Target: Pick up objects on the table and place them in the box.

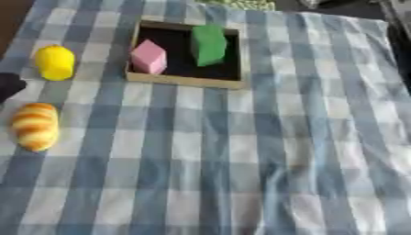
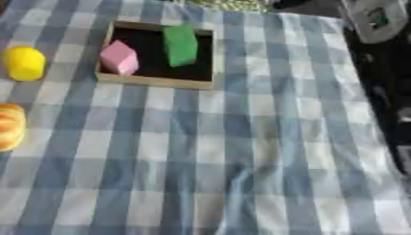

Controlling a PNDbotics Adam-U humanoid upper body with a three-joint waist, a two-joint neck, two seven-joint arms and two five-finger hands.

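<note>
**Two blocks in box, two items out on the cloth**

The surface [image 1: 265,151] is lying under a blue-and-white checked cloth. A shallow wooden box [image 1: 183,81] with a black floor is sitting toward the far side, left of centre. Inside it, a pink block [image 1: 148,56] is resting at the left, tilted on an edge, and a green block [image 1: 208,44] is standing just beside it at the right, leaning toward the far wall.

Outside the box, a yellow block-like object [image 1: 54,62] is lying on the cloth to the box's left, near but not touching it. Nearer the camera along the left edge, a bread loaf [image 1: 35,125] with golden-brown stripes is lying lengthwise, well apart from the box.

A dark shape [image 1: 9,85] is showing at the left edge between the yellow object and the loaf; it cannot be identified as a hand. Neither hand is clearly showing in either view, so the state of the fingers cannot be told.
</note>
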